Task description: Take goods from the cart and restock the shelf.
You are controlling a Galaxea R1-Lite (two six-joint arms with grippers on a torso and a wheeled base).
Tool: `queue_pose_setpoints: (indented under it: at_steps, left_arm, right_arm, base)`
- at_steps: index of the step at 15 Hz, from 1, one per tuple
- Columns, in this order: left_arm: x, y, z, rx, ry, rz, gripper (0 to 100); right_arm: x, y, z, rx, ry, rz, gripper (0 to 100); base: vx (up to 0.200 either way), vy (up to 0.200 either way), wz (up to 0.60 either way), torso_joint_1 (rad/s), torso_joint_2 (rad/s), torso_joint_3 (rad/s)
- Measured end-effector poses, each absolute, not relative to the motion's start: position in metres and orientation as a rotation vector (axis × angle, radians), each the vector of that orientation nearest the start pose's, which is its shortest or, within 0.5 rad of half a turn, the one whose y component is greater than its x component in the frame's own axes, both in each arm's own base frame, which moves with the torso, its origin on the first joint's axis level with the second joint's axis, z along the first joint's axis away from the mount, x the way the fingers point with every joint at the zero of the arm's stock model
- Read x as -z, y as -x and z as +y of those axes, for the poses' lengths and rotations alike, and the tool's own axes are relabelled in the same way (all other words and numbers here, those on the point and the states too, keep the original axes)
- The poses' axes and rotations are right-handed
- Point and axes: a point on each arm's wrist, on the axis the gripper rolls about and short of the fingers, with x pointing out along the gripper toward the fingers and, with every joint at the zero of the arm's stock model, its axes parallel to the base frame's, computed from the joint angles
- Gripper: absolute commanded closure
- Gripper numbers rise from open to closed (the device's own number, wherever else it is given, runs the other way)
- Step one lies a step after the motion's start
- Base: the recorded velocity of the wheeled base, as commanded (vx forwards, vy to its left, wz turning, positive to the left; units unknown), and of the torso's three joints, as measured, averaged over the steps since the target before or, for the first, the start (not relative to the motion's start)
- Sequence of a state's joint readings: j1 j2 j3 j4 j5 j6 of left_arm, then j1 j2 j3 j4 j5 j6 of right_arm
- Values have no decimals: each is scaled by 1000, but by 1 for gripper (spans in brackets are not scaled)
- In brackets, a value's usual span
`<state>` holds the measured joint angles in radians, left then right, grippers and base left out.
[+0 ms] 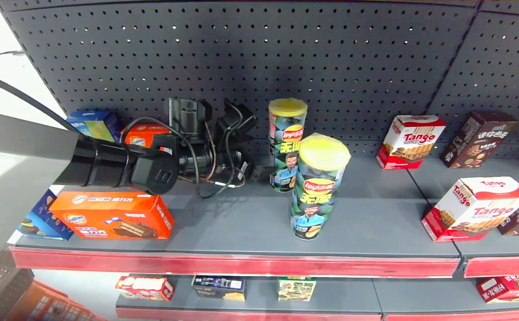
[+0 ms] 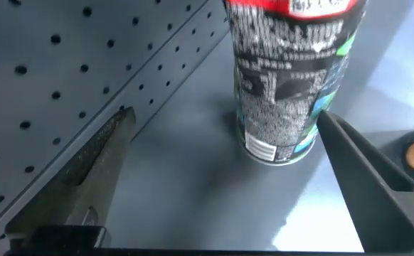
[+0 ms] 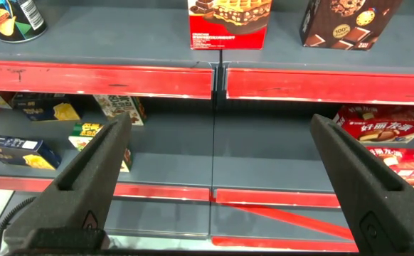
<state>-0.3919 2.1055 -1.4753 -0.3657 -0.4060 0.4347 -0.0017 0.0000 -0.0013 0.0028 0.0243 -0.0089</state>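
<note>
Yellow-lidded rear chip can (image 1: 287, 145) stands upright on the grey shelf (image 1: 241, 223), close to the pegboard (image 1: 241, 53), and a front chip can (image 1: 319, 187) stands just ahead of it, slightly to the right. Left pincer (image 2: 226, 121) is low beside the rear can's base, jaws spread wide, gripping nothing! An orange box (image 1: 112, 216) lies at the shelf's front edge below that arm. Right pincer (image 3: 221, 122) gapes wide too, empty, facing the lower shelves (image 3: 214, 149).
</note>
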Motion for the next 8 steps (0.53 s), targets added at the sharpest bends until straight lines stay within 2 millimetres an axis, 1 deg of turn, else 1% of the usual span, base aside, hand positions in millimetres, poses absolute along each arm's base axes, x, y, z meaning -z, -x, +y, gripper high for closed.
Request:
queue_pose_setpoints:
  at_steps: [8]
  left_arm:
    - [-187, -407, -173, 793, -407, 104, 0]
  right_arm:
    - [-76, 23, 1, -23, 9, 2, 0]
  base:
    - [0, 0, 0, 0, 0, 0]
